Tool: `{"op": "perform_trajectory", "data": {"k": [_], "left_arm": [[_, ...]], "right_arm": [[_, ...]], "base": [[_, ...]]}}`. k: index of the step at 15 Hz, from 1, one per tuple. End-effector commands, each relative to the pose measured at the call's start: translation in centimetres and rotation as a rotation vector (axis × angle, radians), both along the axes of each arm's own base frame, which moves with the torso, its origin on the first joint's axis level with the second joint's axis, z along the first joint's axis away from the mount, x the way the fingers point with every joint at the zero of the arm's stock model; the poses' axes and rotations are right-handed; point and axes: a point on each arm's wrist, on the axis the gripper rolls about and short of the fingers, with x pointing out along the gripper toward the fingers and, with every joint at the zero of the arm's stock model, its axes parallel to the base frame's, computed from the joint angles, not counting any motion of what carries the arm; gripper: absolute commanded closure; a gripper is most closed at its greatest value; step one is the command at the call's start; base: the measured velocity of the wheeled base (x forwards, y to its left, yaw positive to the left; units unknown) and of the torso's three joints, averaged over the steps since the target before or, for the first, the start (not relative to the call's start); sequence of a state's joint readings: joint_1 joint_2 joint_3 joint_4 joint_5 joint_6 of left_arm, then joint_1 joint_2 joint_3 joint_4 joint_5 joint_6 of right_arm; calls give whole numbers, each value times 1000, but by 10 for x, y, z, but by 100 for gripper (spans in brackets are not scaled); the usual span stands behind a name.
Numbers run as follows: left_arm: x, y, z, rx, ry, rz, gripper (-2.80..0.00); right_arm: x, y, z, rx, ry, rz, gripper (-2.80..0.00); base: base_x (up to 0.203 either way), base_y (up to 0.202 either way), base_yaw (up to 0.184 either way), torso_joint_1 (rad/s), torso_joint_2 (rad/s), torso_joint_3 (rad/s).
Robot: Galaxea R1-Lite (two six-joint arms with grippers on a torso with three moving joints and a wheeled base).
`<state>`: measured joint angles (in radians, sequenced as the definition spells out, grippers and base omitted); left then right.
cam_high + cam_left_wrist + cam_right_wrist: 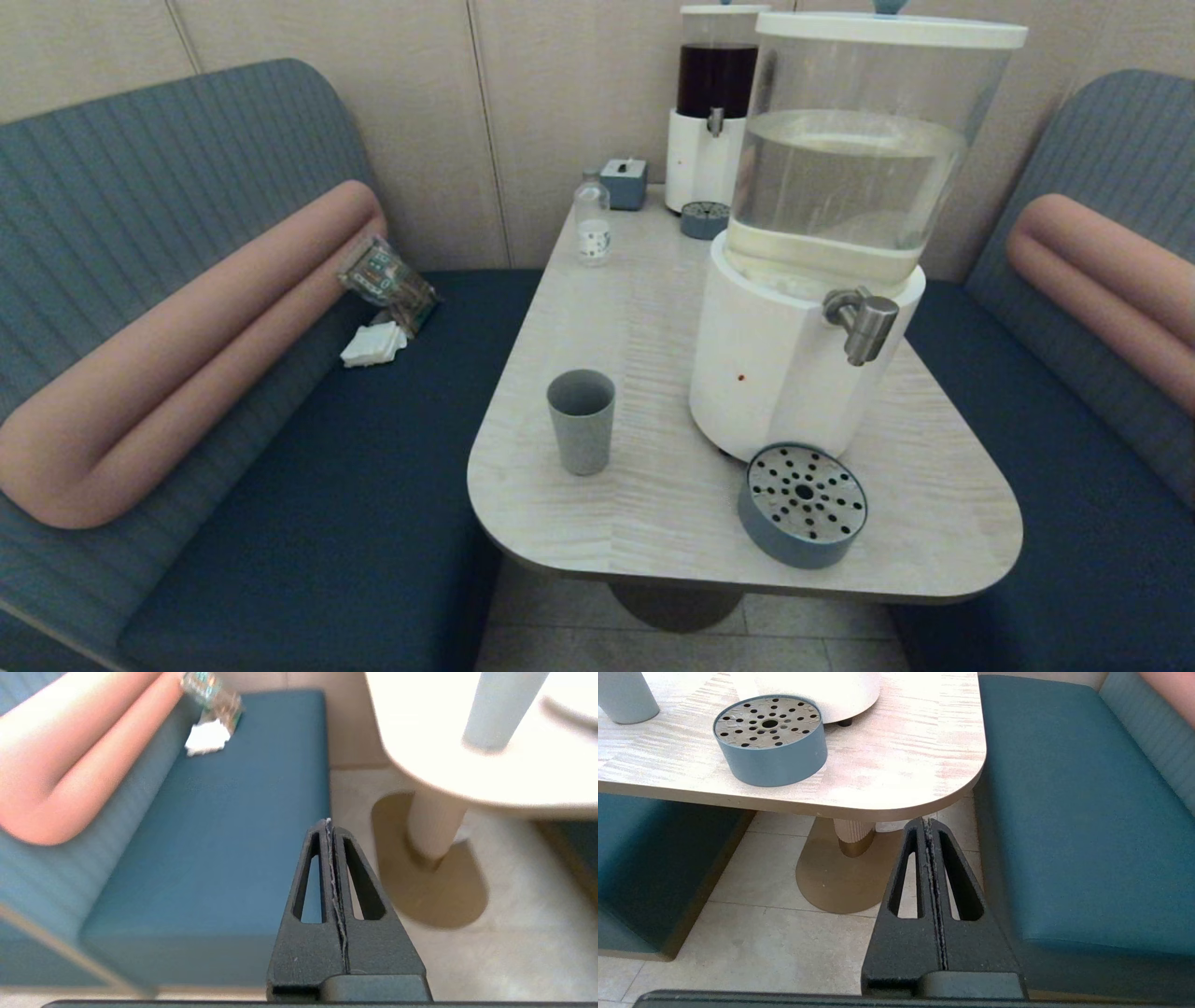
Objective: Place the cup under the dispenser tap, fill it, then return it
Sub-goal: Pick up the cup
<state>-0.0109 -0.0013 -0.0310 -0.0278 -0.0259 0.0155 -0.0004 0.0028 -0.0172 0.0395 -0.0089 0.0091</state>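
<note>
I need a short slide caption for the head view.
Grey-blue cup stands left of the water dispenser, away from its tap; drip tray empty.

1. The desk (644, 308) has a pale wood-grain top with rounded corners and stands on one pedestal.
2. Near its front left edge the cup (581, 421) stands upright.
3. Well apart to its right sits the large white-based water dispenser (794, 373), a round blue drip tray (803, 506) just before it.
4. At the far end stand a small clear bottle (592, 222), a blue box (624, 183), the dark-liquid dispenser (709, 112) and a second drip tray (704, 219).
</note>
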Motion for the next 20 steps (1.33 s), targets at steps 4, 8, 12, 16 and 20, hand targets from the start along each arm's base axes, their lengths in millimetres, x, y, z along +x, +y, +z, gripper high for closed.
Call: {"op": "perform_trajectory", "data": {"k": [4, 8, 12, 16, 20], "left_arm": [[-22, -2, 81, -108, -120, -130, 0], [15, -9, 139, -363, 58, -571, 0], [95, -23, 153, -316, 25, -783, 0], [187, -38, 129, -161, -5, -865, 0], [263, -44, 89, 8, -84, -862, 0]], "right_arm": [[0, 0, 0, 0, 1, 1, 0], [0, 0, 0, 0, 0, 0, 0], [0, 0, 0, 0, 0, 0, 0], [0, 0, 0, 0, 1, 0, 0], [0, 0, 0, 0, -1, 0, 0]], "base": [[0, 0, 0, 0, 0, 0], [0, 0, 0, 0, 0, 0], [0, 0, 0, 0, 0, 0], [0, 0, 0, 0, 0, 0], [0, 0, 0, 0, 0, 0]]}}
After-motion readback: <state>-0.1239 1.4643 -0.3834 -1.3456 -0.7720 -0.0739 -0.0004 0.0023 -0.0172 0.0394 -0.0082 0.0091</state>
